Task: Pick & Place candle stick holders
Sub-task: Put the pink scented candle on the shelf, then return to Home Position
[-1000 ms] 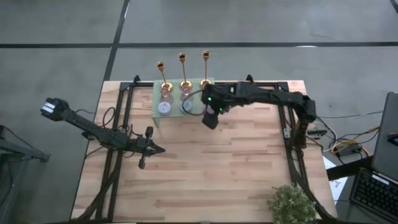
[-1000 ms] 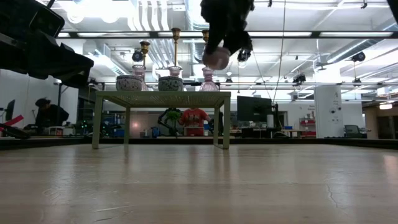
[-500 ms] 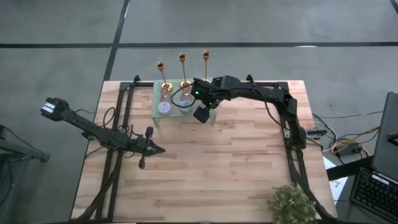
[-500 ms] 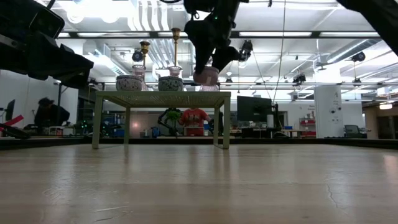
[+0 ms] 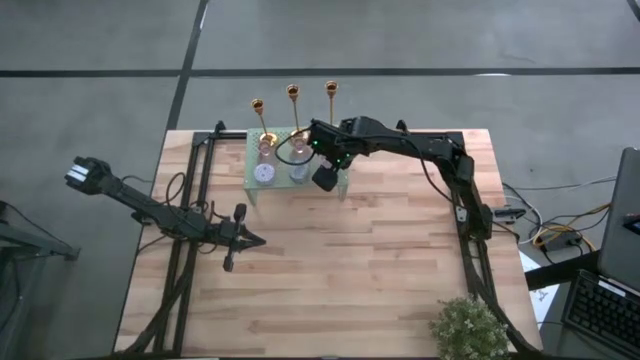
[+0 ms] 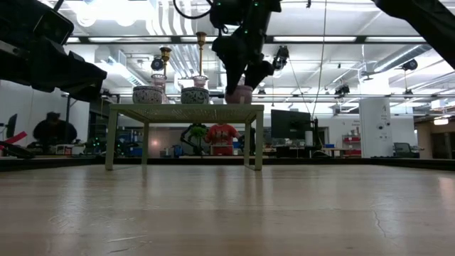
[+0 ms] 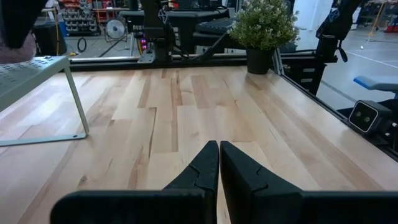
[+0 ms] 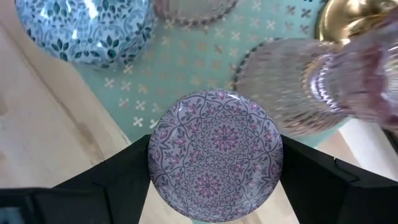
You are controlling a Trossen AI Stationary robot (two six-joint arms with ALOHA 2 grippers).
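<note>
Left gripper (image 7: pixel 217 163) lay idle over bare table (image 5: pixel 330 270), fingers closed together on nothing. Over the last second the right gripper (image 8: pixel 214 163) had carried the purple patterned holder (image 8: pixel 215 152) down from mid-air onto the green rack (image 6: pixel 183 109). Fingers gripped it on both sides; placement looked nearly done. Holder upright between the fingers, mouth up, no long axis, being round.

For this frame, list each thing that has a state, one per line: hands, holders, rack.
right hand: shut on the purple patterned holder, at the rack's right end
purple patterned holder: gripped, at the rack's top
left hand: shut, empty, low over the table
gold candlesticks: three, upright on the rack's far side
blue patterned holder: standing on the rack
green rack: upright on the table
</note>
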